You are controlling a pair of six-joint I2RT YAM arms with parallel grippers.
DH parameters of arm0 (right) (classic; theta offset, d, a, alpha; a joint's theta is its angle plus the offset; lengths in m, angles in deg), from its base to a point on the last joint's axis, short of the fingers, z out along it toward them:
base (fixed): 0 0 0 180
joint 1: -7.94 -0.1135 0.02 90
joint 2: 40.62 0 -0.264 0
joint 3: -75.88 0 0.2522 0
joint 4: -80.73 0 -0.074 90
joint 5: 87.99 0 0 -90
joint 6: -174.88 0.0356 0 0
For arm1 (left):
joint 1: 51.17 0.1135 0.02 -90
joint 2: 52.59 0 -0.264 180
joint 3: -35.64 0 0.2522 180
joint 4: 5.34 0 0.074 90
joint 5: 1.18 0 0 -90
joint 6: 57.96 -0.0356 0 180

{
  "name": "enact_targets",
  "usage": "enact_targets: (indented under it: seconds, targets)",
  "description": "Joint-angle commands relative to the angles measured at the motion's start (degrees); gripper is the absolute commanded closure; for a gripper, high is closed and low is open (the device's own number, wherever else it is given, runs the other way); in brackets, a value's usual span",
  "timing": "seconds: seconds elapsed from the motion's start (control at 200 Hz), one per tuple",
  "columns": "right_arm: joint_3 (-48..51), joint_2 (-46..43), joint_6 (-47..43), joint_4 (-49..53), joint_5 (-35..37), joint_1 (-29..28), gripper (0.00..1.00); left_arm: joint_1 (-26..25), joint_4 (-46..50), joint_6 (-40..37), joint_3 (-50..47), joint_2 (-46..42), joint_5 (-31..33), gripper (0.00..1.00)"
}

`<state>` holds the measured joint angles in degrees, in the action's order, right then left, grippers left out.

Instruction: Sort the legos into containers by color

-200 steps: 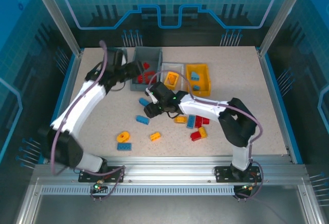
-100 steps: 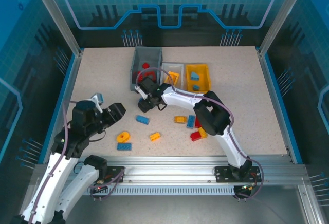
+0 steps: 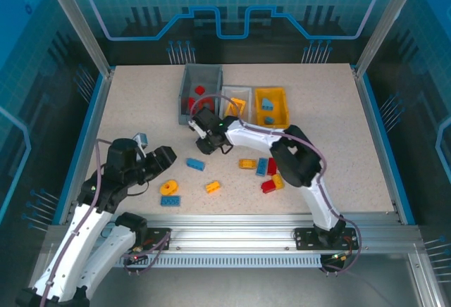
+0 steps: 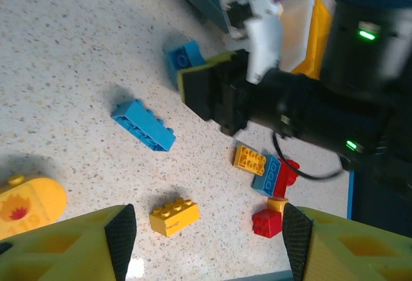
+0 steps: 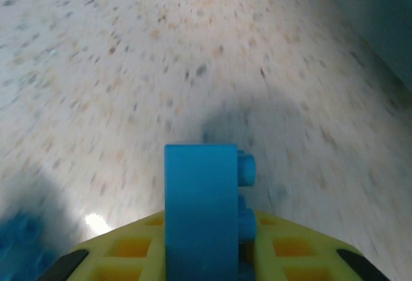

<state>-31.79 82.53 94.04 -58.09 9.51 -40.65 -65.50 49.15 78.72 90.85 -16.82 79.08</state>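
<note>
grey container (image 3: pixel 184 90), red legos (image 3: pixel 199 90) inside it

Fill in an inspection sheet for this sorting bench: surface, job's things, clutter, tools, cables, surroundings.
surface: speckled beige tabletop, no spills seen
job's things: dark grey plastic bin holds red bricks; white plastic bin, a yellow-orange brick; yellow-orange plastic bin, blue bricks; loose mixed-colour plastic bricks scattered in front
clutter: nothing seen
tools: left tool open, empty; right tool shut on small blue studded plastic brick
cables: thin black cable loops beneath right tool's body
surroundings: aluminium frame posts, blue-lit clear panels
</note>
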Motion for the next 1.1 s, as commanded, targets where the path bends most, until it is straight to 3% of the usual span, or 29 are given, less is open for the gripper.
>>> enact_targets:
  seconds: [0.0, 0.125, 0.255, 0.435, 0.59, 0.76, 1.096]
  targets:
    - [6.62, -16.09, 3.14, -3.02, 4.49, 0.32, 0.76, -0.33, -5.99, 1.3, 0.14, 2.8, -5.59, 0.36]
    - [14.26, -26.69, 6.99, -0.43, 8.17, 5.75, 0.76, -3.52, -12.43, 1.06, 1.89, 6.46, -5.38, 0.36]
    - [18.41, -30.93, 10.15, 2.1, 9.64, 14.87, 0.75, -11.47, -18.87, -0.48, 5.28, 14.0, -0.6, 0.36]
    - [13.63, -26.77, 12.5, 7.77, 13.57, 23.89, 0.74, -27.32, -23.4, -7.29, 15.21, 26.95, 12.51, 0.35]
    - [6.34, -18.11, 14.15, 12.11, 14.44, 28.1, 0.74, -35.4, -28.11, -11.34, 20.5, 35.45, 20.82, 0.35]
    - [-0.72, -9.25, 15.38, 15.69, 15.76, 29.37, 0.75, -39.8, -31.48, -13.35, 23.3, 41.51, 24.93, 0.34]
    - [-9.69, 0.34, 16.84, 20.19, 16.92, 29.67, 0.67, -41.48, -28.86, -13.58, 23.35, 44.29, 25.7, 0.34]
